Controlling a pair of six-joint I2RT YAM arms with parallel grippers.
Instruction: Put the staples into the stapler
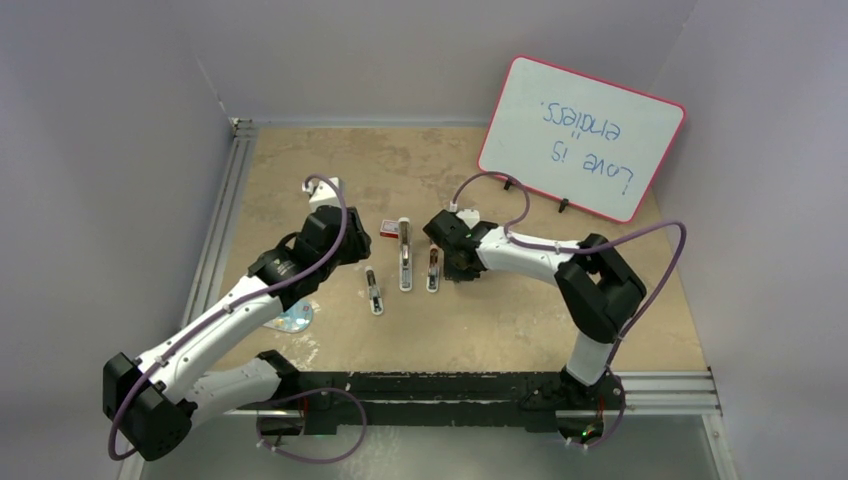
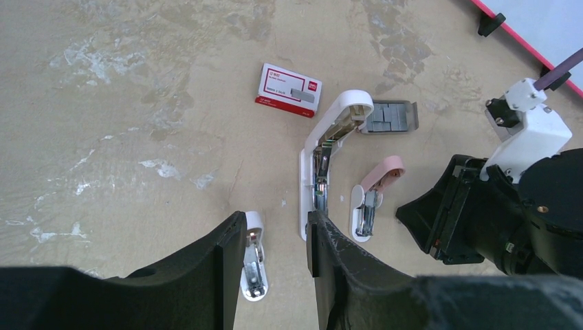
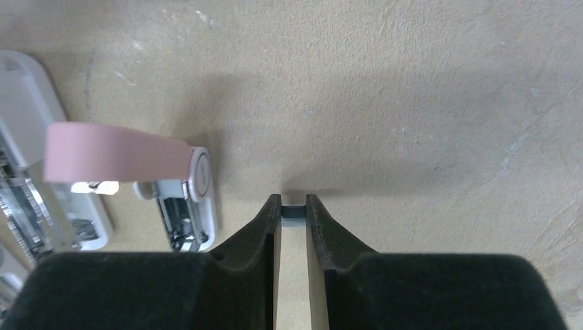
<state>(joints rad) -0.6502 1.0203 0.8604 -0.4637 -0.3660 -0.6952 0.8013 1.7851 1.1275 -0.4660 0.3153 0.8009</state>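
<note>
Pinching staples (image 3: pixel 293 215), right gripper (image 3: pixel 293 205) points down beside pink stapler (image 3: pixel 117 151).

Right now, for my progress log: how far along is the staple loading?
Done: the pink stapler lies flipped open, and a tray of staples sits outside the red box. In hand: the right gripper pinches a short staple strip beside that stapler. Left to do: seat the strip in the channel, likely this stapler's, and shut it. The left gripper hangs open, holding nothing.

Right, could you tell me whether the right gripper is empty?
No, the right gripper pinches a short silvery strip of staples between its fingertips.
</note>
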